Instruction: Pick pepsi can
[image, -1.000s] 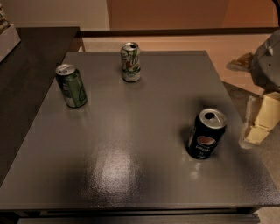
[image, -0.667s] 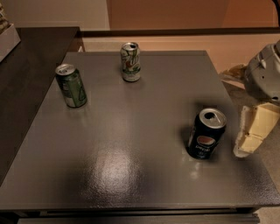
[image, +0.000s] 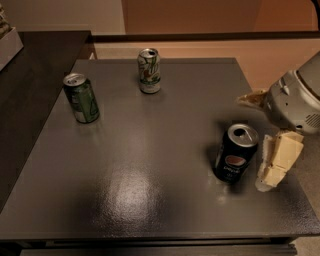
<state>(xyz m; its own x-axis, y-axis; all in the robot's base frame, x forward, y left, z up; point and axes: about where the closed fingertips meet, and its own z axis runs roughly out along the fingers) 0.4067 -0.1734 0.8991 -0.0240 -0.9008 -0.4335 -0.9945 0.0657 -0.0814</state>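
Observation:
The pepsi can (image: 234, 156) is black with a round red-white-blue logo and a silver top. It stands upright on the right part of the grey table (image: 150, 150). My gripper (image: 259, 139) comes in from the right edge, right next to the can. It is open. One pale finger (image: 276, 160) is just right of the can and the other finger (image: 250, 99) is behind it, farther back. The can is not held.
A green can (image: 81, 98) stands at the table's left. A white-and-green can (image: 149, 70) stands at the back middle. A dark counter (image: 30, 90) borders the table on the left. The table's right edge lies under my gripper.
My gripper has moved left, closer to the pepsi can. The cans have not moved.

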